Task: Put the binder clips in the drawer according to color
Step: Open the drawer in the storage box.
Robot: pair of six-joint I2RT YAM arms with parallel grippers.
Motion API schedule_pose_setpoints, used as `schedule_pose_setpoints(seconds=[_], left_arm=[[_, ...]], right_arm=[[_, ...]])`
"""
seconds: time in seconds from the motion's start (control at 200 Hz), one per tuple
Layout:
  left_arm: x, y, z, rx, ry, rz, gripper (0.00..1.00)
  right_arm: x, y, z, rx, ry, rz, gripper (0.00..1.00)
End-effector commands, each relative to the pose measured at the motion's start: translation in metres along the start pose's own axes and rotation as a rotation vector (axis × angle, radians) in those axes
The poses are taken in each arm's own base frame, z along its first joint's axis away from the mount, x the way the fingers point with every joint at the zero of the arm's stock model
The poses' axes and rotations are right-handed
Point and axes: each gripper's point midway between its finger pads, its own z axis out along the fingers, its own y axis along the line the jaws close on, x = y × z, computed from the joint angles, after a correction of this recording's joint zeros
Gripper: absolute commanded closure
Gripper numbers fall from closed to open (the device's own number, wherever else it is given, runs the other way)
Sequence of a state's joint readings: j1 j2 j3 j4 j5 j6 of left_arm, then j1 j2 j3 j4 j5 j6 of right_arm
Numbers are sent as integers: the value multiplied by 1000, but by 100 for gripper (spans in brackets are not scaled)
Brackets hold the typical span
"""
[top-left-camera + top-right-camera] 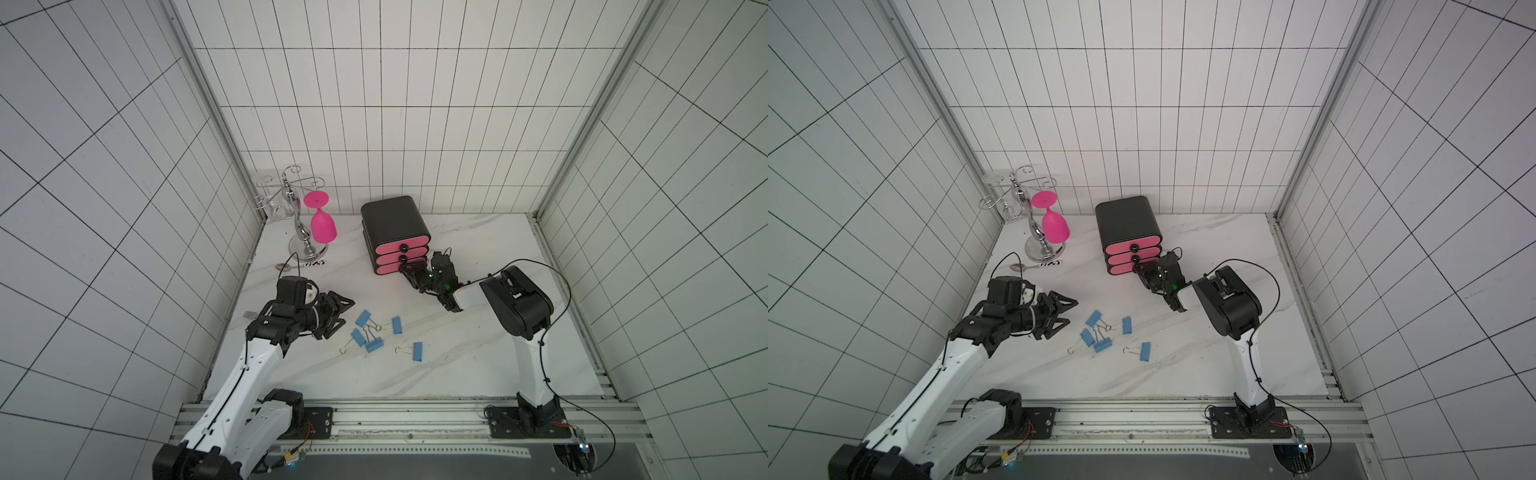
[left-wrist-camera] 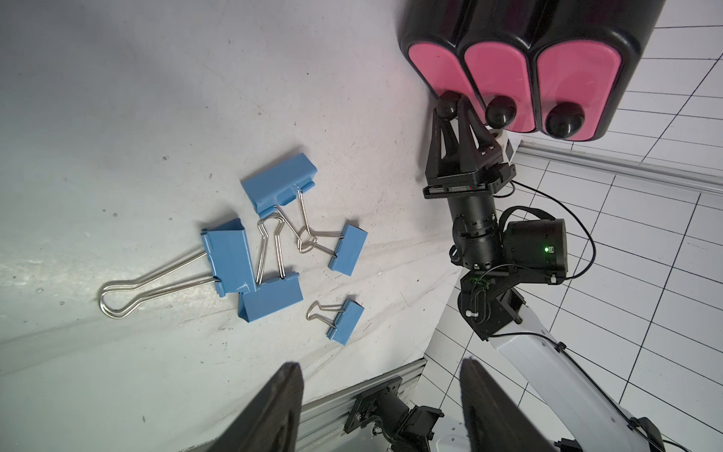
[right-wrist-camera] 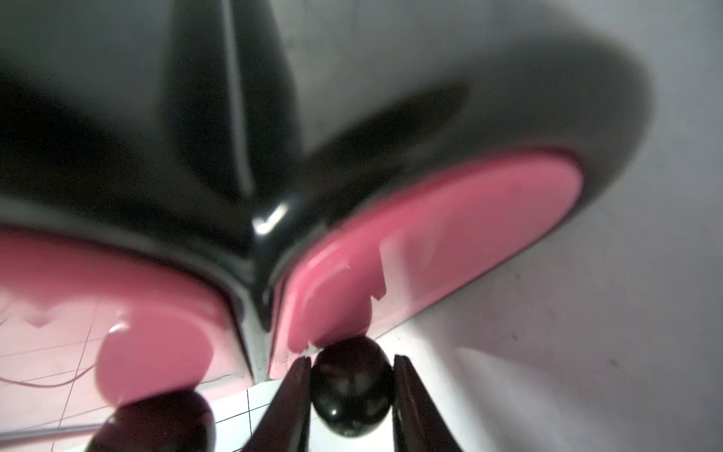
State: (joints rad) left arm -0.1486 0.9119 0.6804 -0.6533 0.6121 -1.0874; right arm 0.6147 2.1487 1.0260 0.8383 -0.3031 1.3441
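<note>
Five blue binder clips are shown loose on the table, lower centre in both top views, below the chest of drawers, whose three drawers appear shut. The step in hand is judged to be opening the bottom drawer. The jaws of the right arm are set either side of its knob; whether a firm grip is made cannot be told. The jaws of the left arm are held apart and empty beside the clips. A straight, level pull is called for next, lest the chest be dragged along.
</note>
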Motion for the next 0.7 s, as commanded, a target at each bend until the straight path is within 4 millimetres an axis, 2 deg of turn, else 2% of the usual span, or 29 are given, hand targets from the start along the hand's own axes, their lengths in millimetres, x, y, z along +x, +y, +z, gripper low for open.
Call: schedule_pose_setpoints(seconds=[0.0,0.335,0.505,0.695], left_arm=[[-1,-14,-8,32,-16,40,33],[0,-15,-15,52,-45,38,33],[2,-14,-17,65,-55,31,33],[3,-15,-20,77,-64,36,33]], right_arm=[[-1,-12,-7,28,-24,8,72],[32,-17,-42,43,29,-10,73],[56,-20,-59,49,70,-22,74],[71,-25,-75,62,88,-24,73]])
